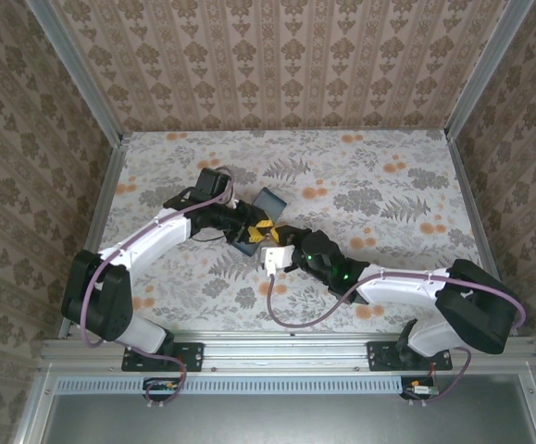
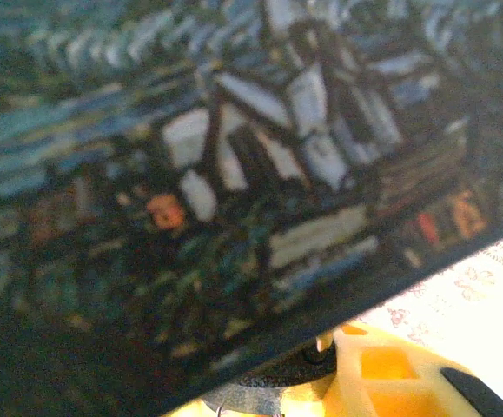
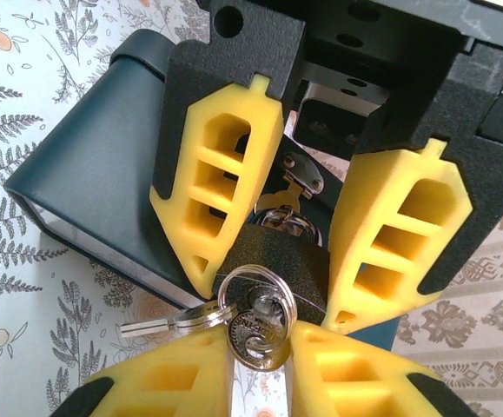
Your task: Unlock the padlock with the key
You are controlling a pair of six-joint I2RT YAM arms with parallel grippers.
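Note:
The dark-grey padlock (image 3: 290,256) hangs from the clasp of the dark blue painted box (image 3: 95,174). In the right wrist view, my left gripper's two yellow fingers (image 3: 221,174) press on the lock's two sides, so it is shut on it. The silvery key (image 3: 261,337) is in the keyhole under the lock. My right gripper (image 3: 260,356) is part open around the key's round head. A key ring (image 3: 277,280) with a second key (image 3: 160,323) hangs off to the left. From above, my left gripper (image 1: 252,231) and right gripper (image 1: 269,242) meet at the box (image 1: 269,200).
The box's starry print (image 2: 234,174) sits very close to the left wrist camera, with the padlock's dark body (image 2: 294,372) under its edge. Flowered table cloth (image 1: 388,185) lies open around the box; patterned walls stand on three sides.

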